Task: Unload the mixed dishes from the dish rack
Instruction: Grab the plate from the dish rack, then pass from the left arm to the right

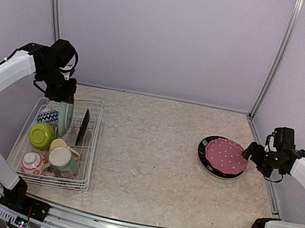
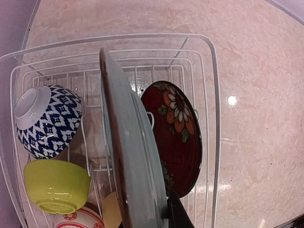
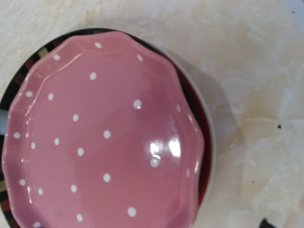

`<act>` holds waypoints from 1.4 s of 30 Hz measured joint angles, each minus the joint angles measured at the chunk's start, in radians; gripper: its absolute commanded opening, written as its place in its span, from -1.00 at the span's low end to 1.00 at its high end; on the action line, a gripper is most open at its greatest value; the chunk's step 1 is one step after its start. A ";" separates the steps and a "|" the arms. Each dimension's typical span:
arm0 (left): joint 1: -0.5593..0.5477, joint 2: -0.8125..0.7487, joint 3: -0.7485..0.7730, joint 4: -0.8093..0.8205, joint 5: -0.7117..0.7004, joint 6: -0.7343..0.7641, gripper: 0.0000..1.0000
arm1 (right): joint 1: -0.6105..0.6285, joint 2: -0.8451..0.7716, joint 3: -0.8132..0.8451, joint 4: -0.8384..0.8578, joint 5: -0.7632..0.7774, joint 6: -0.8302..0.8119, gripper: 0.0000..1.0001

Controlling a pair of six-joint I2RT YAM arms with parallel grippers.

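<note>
The white wire dish rack [image 1: 90, 156] stands at the left. My left gripper [image 1: 64, 96] is above its far end, shut on the top rim of the upright pale teal plate [image 1: 64, 120] [image 2: 137, 156]; one dark finger [image 2: 178, 216] shows against the plate's right face. Beside that plate stands the dark red floral plate [image 2: 176, 137]. A blue-white bowl [image 2: 45, 118], a lime-green bowl [image 2: 54, 186], a red-white patterned bowl [image 1: 32, 162] and two mugs [image 1: 64, 159] lie in the rack. My right gripper [image 1: 250, 151] hangs open just right of a pink dotted plate [image 3: 104, 137] stacked on a black-rimmed plate [image 1: 206, 157].
Bare marbled tabletop [image 1: 145, 154] lies between the rack and the stacked plates. Purple walls close in the back and both sides, with metal posts [image 1: 274, 59] at the corners. The stacked plates sit near the table's right edge.
</note>
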 measured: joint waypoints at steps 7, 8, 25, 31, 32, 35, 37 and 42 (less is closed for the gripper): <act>-0.016 -0.068 0.117 -0.096 -0.019 -0.012 -1.00 | 0.001 0.003 0.004 0.001 -0.003 0.001 0.89; -0.019 -0.084 0.147 -0.114 -0.030 -0.013 -1.00 | 0.001 0.005 0.006 0.002 -0.005 0.001 0.89; -0.575 -0.264 -0.188 0.546 -0.220 0.498 -1.00 | 0.136 0.011 0.007 0.136 -0.124 0.109 0.97; -0.682 -0.191 -0.348 0.847 -0.254 0.739 -1.00 | 0.263 0.027 0.008 0.274 -0.190 0.217 1.00; -0.697 -0.169 -0.365 0.904 -0.263 0.784 -1.00 | 0.286 0.038 0.013 0.296 -0.201 0.235 1.00; -0.732 -0.111 -0.399 1.029 -0.292 0.892 -1.00 | 0.336 0.082 0.054 0.340 -0.222 0.282 1.00; -0.758 -0.052 -0.404 1.103 -0.303 0.961 -1.00 | 0.386 0.118 0.105 0.361 -0.232 0.307 1.00; -0.791 0.066 -0.418 1.221 -0.322 1.101 -1.00 | 0.484 0.190 0.262 0.420 -0.232 0.364 1.00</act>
